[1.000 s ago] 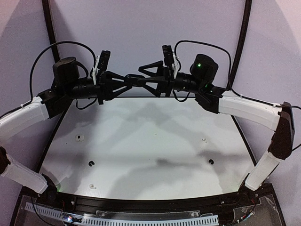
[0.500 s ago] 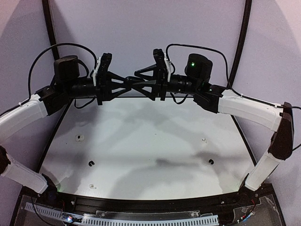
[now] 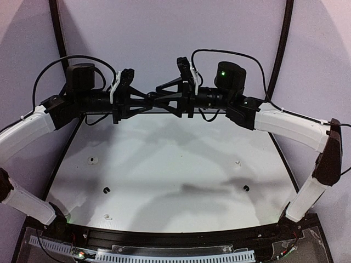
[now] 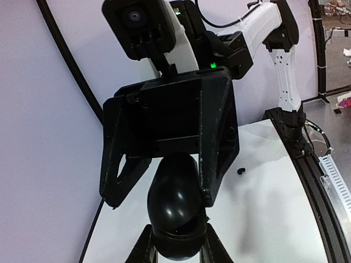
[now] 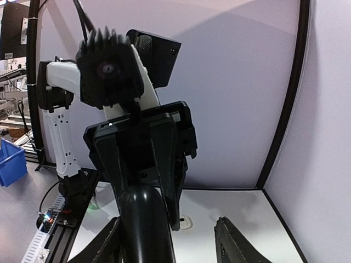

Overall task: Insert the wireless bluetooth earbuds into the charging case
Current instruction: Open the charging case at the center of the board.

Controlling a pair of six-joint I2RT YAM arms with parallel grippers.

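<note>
In the last second my right end effector stayed close to the left end effector above the far edge of the bench. The left is clamped on the black charging case. The right's jaws stand apart around its free end (narrowing, I think). No earbuds lie on the bench, so I judge opening the case comes first.

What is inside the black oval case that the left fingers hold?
Only the glossy outer shell of the black case shows, clamped between the left fingers. The shell covers the inside, so its contents cannot be seen.
</note>
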